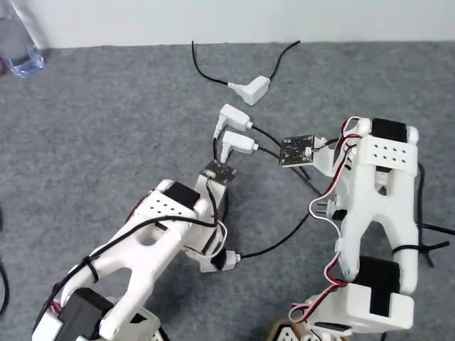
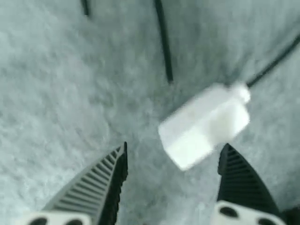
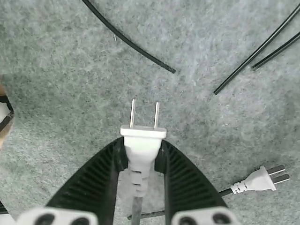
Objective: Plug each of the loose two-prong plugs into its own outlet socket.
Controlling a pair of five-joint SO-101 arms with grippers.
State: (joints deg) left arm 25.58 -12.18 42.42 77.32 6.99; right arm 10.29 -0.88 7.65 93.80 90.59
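Observation:
Four white outlet sockets lie on the grey carpet: one at the back (image 1: 250,89), two in the middle (image 1: 234,117) and the nearest one (image 1: 238,143). My left gripper (image 2: 174,152) is open just short of a white socket (image 2: 205,124), which lies off to one finger's side. My right gripper (image 3: 142,145) is shut on a white two-prong plug (image 3: 143,133); its prongs point away over bare carpet. A second loose plug (image 3: 262,178) lies flat on its black cord.
Black cords (image 3: 253,51) cross the carpet around the sockets, and one cut cord end (image 3: 171,71) lies ahead of the held plug. A clear bottle (image 1: 18,42) stands at the back left corner. The carpet's far edge meets a white wall.

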